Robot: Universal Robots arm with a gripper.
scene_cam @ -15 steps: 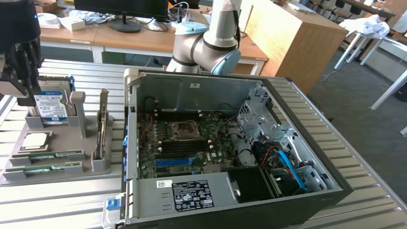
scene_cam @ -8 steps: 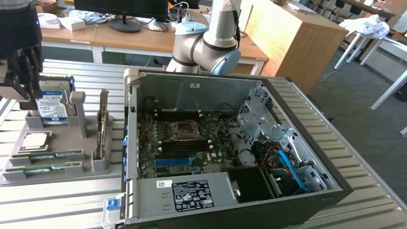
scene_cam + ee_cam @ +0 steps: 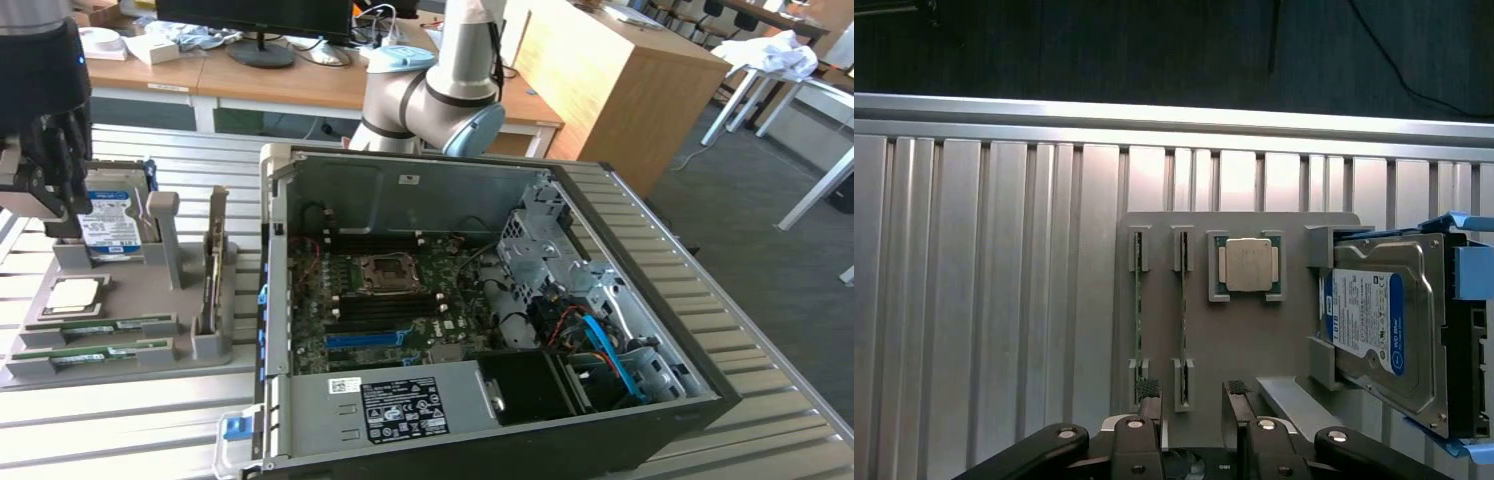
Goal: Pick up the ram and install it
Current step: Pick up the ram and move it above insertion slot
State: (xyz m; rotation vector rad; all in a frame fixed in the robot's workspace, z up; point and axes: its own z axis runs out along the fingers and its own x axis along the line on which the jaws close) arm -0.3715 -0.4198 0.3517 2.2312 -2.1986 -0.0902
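Note:
Two green ram sticks [image 3: 100,325] [image 3: 91,353] lie in slots at the front of a grey parts holder [image 3: 134,290] on the exterior view's left. In the wrist view they stand edge-on as thin green strips [image 3: 1138,320] [image 3: 1183,320]. My black gripper [image 3: 47,205] hangs high above the holder's ram side, clear of the ram. Its fingers [image 3: 1147,390] stand apart, and the gripper [image 3: 1192,392] is open with nothing held. The open computer case [image 3: 287,300] shows its motherboard [image 3: 387,310] with dark memory slots beside the processor socket.
The holder also carries a silver processor chip [image 3: 1247,265] and a hard drive [image 3: 1379,325] with a blue-white label, standing on edge. The ribbed metal table [image 3: 160,420] extends around holder and case. The arm's base [image 3: 427,95] rises behind the case. Desks stand beyond.

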